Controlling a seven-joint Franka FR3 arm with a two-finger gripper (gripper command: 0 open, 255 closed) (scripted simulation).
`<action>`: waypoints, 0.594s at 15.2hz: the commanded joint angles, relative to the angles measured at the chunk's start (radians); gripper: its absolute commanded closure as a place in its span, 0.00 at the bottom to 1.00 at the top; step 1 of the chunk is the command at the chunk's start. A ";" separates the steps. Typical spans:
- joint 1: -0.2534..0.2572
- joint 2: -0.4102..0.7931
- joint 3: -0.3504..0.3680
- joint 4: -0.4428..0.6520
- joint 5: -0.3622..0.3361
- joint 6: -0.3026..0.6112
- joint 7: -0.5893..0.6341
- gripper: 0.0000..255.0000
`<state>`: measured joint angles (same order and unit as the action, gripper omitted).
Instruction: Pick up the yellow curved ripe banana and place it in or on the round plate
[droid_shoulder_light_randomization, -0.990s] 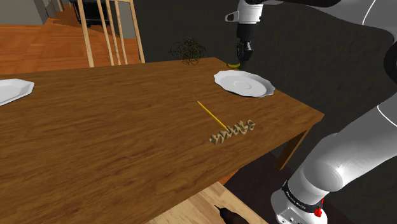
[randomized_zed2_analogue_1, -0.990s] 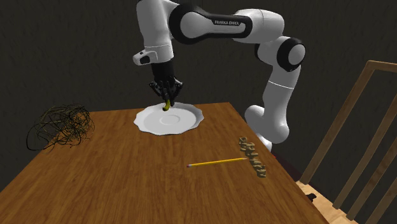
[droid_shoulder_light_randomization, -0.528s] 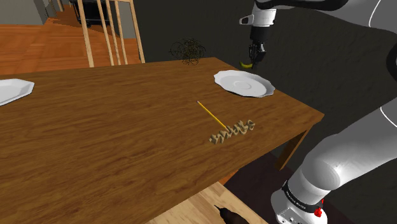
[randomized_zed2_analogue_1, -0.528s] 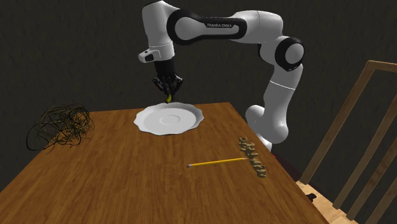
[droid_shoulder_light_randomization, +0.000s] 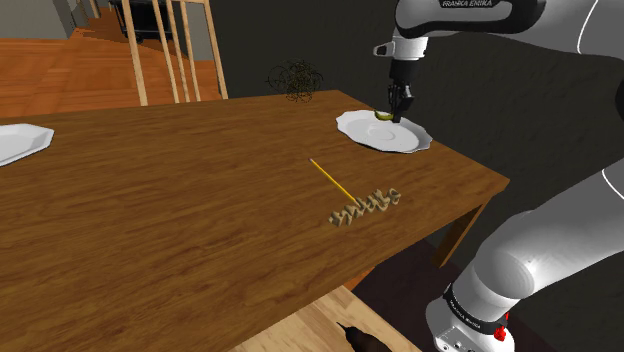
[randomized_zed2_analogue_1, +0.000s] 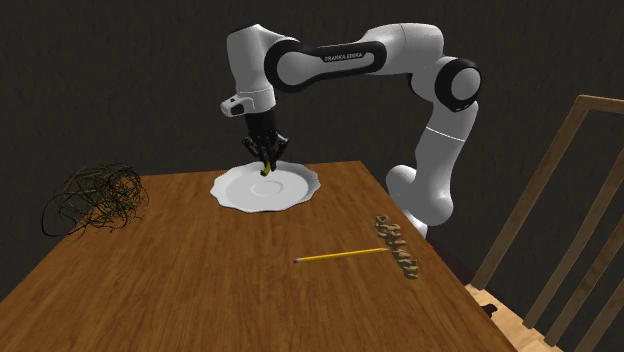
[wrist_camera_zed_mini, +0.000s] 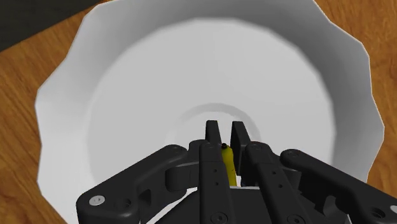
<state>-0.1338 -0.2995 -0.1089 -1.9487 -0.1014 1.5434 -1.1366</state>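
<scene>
The hand (wrist_camera_zed_mini: 224, 137) is clamped on the banana (wrist_camera_zed_mini: 227, 162), a thin yellow strip pinched between the two black fingers and held roughly level. It points straight down over the middle of the plate (wrist_camera_zed_mini: 127, 95), a white dish with a scalloped rim. In the second exterior view the banana (randomized_zed2_analogue_1: 265, 170) sits low over the plate (randomized_zed2_analogue_1: 285, 190); I cannot tell whether its tip touches it. From the shoulder view the hand (droid_shoulder_light_randomization: 396, 103) hangs above the plate (droid_shoulder_light_randomization: 395, 135), with the banana (droid_shoulder_light_randomization: 384, 116) showing just beside the fingers.

The plate lies near the far corner of the desk (droid_shoulder_light_randomization: 200, 210) on the arm's side. The desk is brown wood with a strong grain. Toward the middle of that same side lies a yellow pencil (droid_shoulder_light_randomization: 332, 180), and a tan knobbly piece (droid_shoulder_light_randomization: 365, 207) sits just beside its near end, close to the desk's edge. A dark wire tangle (randomized_zed2_analogue_1: 92, 200) rests by the opposite edge, well apart from the plate. A second white plate (droid_shoulder_light_randomization: 20, 140) sits at the desk's other end.

A wooden chair back (droid_shoulder_light_randomization: 170, 50) stands behind the desk's far edge, and another (randomized_zed2_analogue_1: 560, 230) by the arm's side. The floor (droid_shoulder_light_randomization: 60, 70) is orange-brown boards, and the wall (randomized_zed2_analogue_1: 120, 80) behind the arm is dark grey.
</scene>
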 joint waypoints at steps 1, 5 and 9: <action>-0.001 -0.003 -0.001 -0.027 -0.001 0.025 0.001 1.00; -0.001 -0.006 -0.002 -0.058 -0.002 0.052 0.003 1.00; -0.001 -0.006 -0.002 -0.058 -0.002 0.052 0.003 1.00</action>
<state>-0.1348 -0.3053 -0.1109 -2.0059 -0.1028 1.5952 -1.1340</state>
